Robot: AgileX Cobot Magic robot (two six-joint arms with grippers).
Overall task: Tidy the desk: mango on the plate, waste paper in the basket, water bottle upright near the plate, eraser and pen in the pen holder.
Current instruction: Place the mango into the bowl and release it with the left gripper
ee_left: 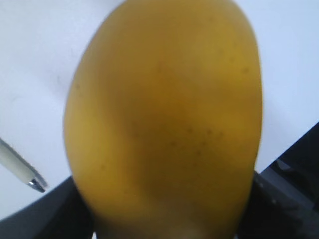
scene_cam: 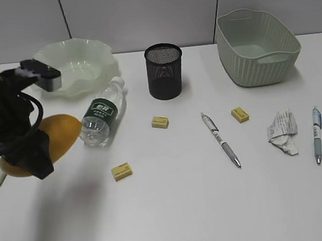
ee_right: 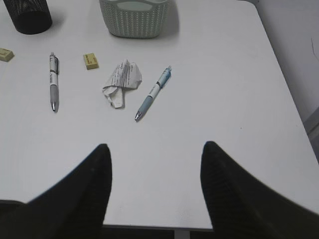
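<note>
My left pincer (scene_cam: 25,159) holds the mango (scene_cam: 59,133) above the desk (scene_cam: 186,209) beside the water bottle (scene_cam: 102,113). I should keep squeezing gently and carry it toward the plate (scene_cam: 81,62).

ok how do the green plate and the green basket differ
The plate is a shallow, translucent dish with a wavy ruffled rim; the basket is a deep oval tub with opaque woven-textured walls and handle cutouts. The plate sits back left on the desk, the basket back right. Both are pale green and empty.

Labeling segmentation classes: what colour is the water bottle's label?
Dark green with white print; the water bottle shows best in the exterior view.
</note>
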